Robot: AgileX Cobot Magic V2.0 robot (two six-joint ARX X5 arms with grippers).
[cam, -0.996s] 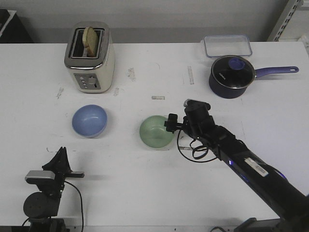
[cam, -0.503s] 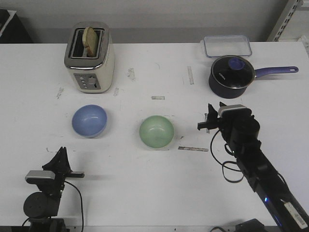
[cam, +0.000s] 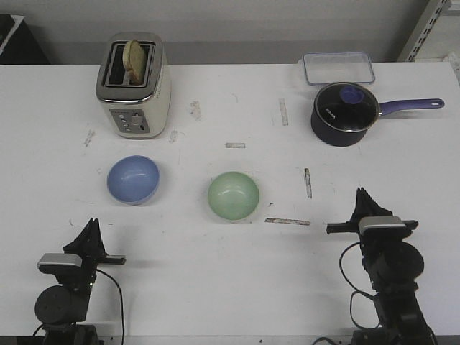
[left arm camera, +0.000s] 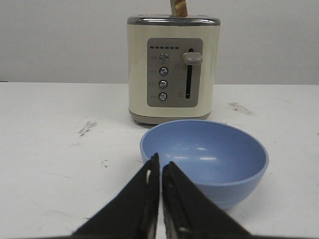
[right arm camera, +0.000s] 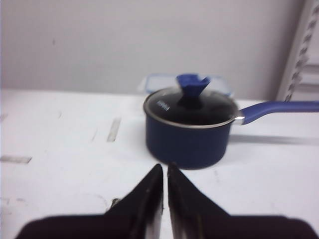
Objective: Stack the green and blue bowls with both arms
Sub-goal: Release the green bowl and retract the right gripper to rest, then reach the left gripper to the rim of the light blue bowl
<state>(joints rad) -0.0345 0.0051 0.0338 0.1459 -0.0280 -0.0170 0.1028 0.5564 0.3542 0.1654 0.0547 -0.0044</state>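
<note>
Table: the white tabletop [cam: 230, 287] was scuffed and carried strips of tape, and it spread wide under everything; a pale wall ran behind it, with a metal rack [cam: 431, 29] at the far right corner.
Step in hand: by my read, nothing was stacked yet. Both bowls sat apart and empty, and the right arm was drawing back from the green one.
Toaster: the cream toaster [cam: 134, 85] stood far left with a slice of bread up in its slot, directly behind the blue bowl in the left wrist view.
Saucepan: the dark blue lidded saucepan [cam: 346, 113] sat far right, handle pointing right, a clear container [cam: 338, 67] just behind it.
Blue bowl: the blue bowl [cam: 133, 180] rested left of centre, upright, well apart from its partner.
Green bowl: the green bowl [cam: 233, 196] rested near centre, upright, nothing touching it.
Left gripper: the left gripper [left arm camera: 160, 169] was parked near the front edge, fingers pressed together and holding nothing, aimed at the blue bowl's near rim.
Right gripper: the right gripper [right arm camera: 165, 172] looked clenched and empty too, though that view was blurred; it faced the saucepan, not a bowl.
Next move: I'd judge each arm needed to part its fingers and take a rim, then one bowl had to be lifted into the other.
</note>
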